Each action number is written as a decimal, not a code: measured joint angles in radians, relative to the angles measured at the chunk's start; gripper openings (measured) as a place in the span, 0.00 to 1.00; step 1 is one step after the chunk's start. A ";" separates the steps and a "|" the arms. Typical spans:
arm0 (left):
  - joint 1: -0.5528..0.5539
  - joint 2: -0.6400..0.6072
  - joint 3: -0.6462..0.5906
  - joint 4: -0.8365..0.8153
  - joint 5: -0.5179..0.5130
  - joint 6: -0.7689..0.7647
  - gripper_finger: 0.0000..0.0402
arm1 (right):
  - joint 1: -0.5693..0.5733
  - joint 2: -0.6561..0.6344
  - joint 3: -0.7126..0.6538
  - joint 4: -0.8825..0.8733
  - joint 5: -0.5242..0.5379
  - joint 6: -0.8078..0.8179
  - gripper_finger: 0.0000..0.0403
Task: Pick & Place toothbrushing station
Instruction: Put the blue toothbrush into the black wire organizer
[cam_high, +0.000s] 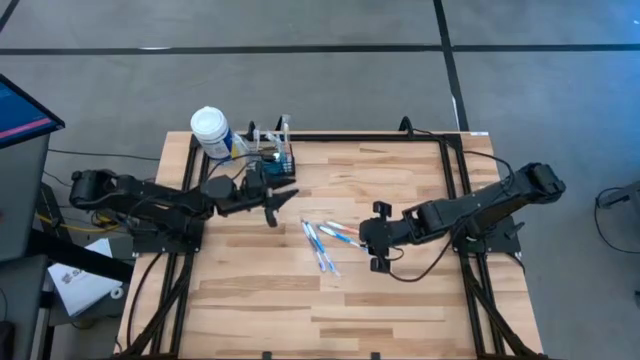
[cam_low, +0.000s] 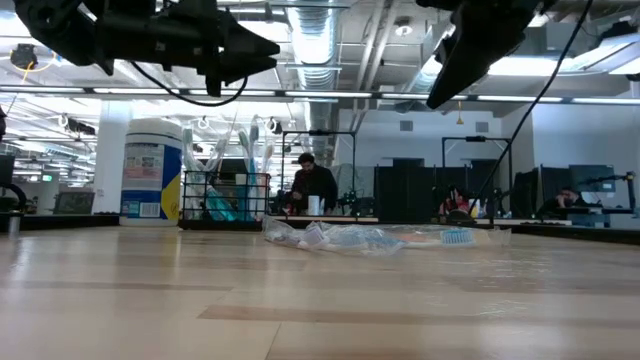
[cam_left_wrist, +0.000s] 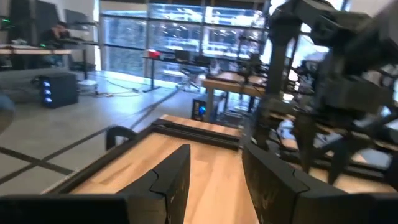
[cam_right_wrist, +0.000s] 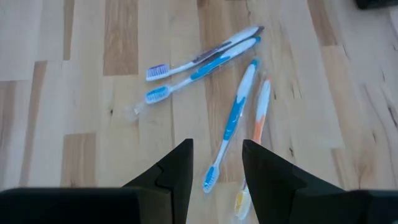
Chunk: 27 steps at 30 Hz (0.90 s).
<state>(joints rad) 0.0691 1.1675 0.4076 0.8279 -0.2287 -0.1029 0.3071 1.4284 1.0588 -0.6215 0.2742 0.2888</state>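
Pale wooden planks make up the table top (cam_high: 400, 300), framed by black rails and standing on a grey concrete floor crossed by dark lines. Level across the table, an open hall shows beyond with ceiling ducts, strip lights, desks and a seated person (cam_low: 312, 185) far back.

On the planks, the black wire-mesh caddy (cam_high: 277, 157) stands upright near the table's upper-left edge in the overhead frame, with white brush handles rising from it. Just beside it, further upper left, stands a white-capped bottle (cam_high: 212, 131) with a blue label.

Hovering just below the caddy in the overhead frame, off the table, is the left gripper (cam_high: 281, 203); its fingers are apart with nothing between them.

Four wrapped toothbrushes (cam_high: 325, 243) lie loosely fanned at the table's centre, blue and orange handled. The right gripper (cam_high: 378, 236) hangs just right of them, its jaws apart and empty, the brushes lying on the wood ahead of its fingers (cam_right_wrist: 175, 171).
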 joint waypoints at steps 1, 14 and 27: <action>-0.011 0.000 0.000 -0.007 0.000 0.001 0.35 | 0.009 0.000 0.000 0.000 0.003 0.006 0.32; -0.094 0.000 0.000 -0.064 0.000 0.001 0.35 | 0.121 0.083 -0.001 -0.048 0.072 0.116 0.32; -0.104 0.001 0.000 -0.092 -0.002 0.001 0.35 | 0.165 0.314 0.000 -0.111 0.148 0.178 0.28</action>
<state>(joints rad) -0.0349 1.1683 0.4076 0.7355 -0.2302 -0.1017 0.4721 1.7421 1.0592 -0.7325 0.4224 0.4669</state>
